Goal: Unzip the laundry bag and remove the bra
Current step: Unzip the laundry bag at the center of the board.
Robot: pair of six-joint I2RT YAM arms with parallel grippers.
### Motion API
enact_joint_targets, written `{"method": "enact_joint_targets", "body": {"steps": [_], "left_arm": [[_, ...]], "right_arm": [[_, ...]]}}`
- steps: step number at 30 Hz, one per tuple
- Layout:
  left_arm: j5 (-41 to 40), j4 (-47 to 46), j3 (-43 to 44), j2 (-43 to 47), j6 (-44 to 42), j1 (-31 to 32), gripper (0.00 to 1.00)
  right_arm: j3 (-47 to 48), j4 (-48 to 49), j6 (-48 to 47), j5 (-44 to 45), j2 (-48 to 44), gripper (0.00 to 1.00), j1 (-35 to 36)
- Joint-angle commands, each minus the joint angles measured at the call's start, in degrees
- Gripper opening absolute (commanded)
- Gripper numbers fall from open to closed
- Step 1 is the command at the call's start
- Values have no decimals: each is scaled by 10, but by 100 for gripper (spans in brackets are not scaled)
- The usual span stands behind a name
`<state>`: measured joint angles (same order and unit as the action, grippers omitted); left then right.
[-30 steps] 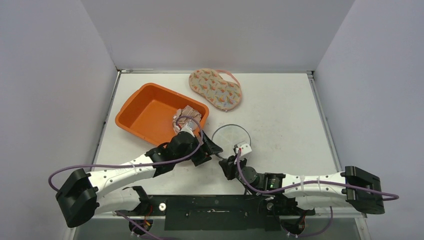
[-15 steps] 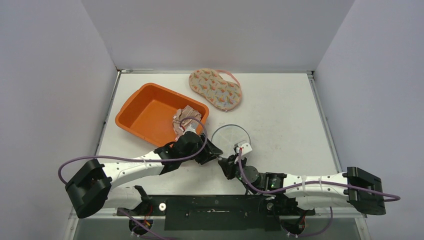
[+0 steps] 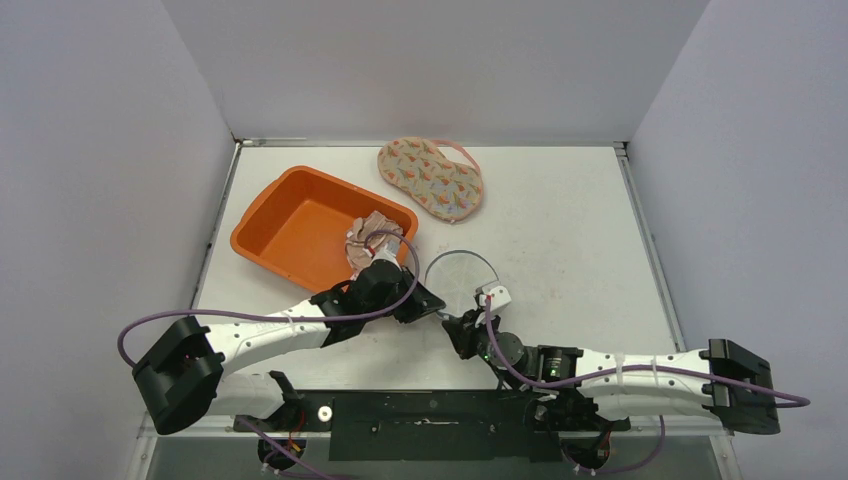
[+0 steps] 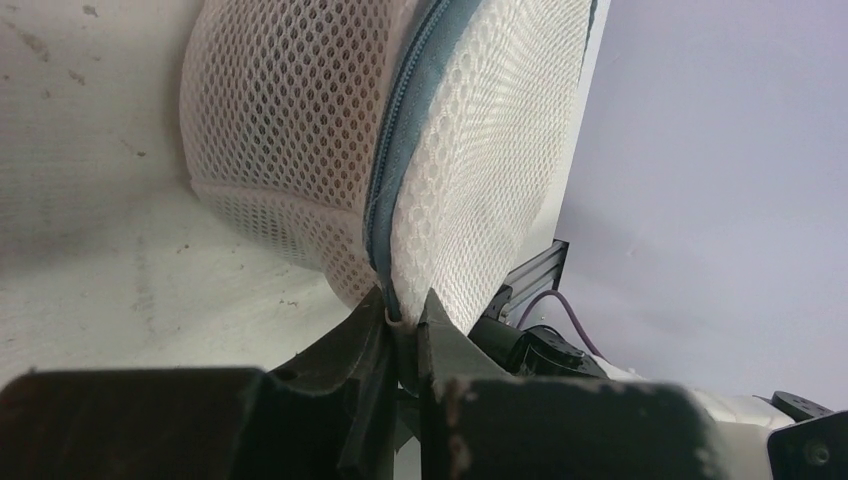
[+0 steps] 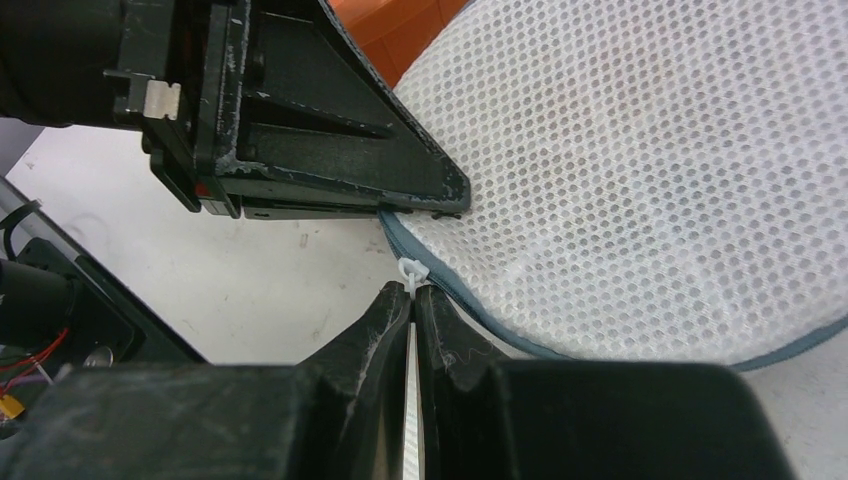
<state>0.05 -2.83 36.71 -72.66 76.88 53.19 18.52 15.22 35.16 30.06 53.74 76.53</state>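
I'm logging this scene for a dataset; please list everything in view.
table: one, white, beneath everything
bin: one, orange, far left
crumpled cloth: one, pinkish, on the bin's near-right corner
patterned cloth: one, floral with pink strap, far centre
laundry bag: one, white mesh with grey zipper, centre
zipper pull: one, white, bag's near edge
left gripper: one, black, jaws shut on the bag's zipper seam
right gripper: one, black, jaws shut on the zipper pull

On table (image 3: pixel 580 230), laundry bag (image 3: pixel 462 275) sits mid-front. The bin (image 3: pixel 290 225) is at its 10 o'clock with cloth (image 3: pixel 372 236) in the bin's 4 o'clock corner, and fabric piece (image 3: pixel 430 178) is at bag's 12 o'clock. At bag's 8 o'clock rim is left gripper (image 3: pixel 436 305); at 6, right gripper (image 3: pixel 455 322) on zipper pull (image 5: pixel 408 272).
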Motion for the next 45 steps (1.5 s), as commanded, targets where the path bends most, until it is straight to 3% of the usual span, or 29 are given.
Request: {"method": "enact_joint_targets", "body": {"steps": [1,14,24,33,34,39,40,44,45], "left_arm": [[-8,-11,29,9,-40,-2,0],[6,-22,20,17,-64,-10,0],[55,60,111,-15,-190,-46,0],[119,68,201,-103,-266,-72,0],[118,63,204,-119,-265,-72,8],[83,89,196,-134,-245,-72,68],[69,100,188,-121,-240,-72,75],[-38,181,165,-55,-197,-55,86],[-64,210,161,-35,-179,-48,95]], "right_arm": [[9,-58,9,52,-31,5,-2],[-4,-206,54,141,-141,5,-2],[17,-193,-28,109,-150,5,17],[9,-80,-25,98,-81,5,40],[8,-67,-23,99,-72,5,41],[8,-23,-12,110,-31,5,42],[8,-17,-11,110,-27,5,42],[10,0,-8,111,-13,5,41],[11,4,-8,111,-9,5,40]]}}
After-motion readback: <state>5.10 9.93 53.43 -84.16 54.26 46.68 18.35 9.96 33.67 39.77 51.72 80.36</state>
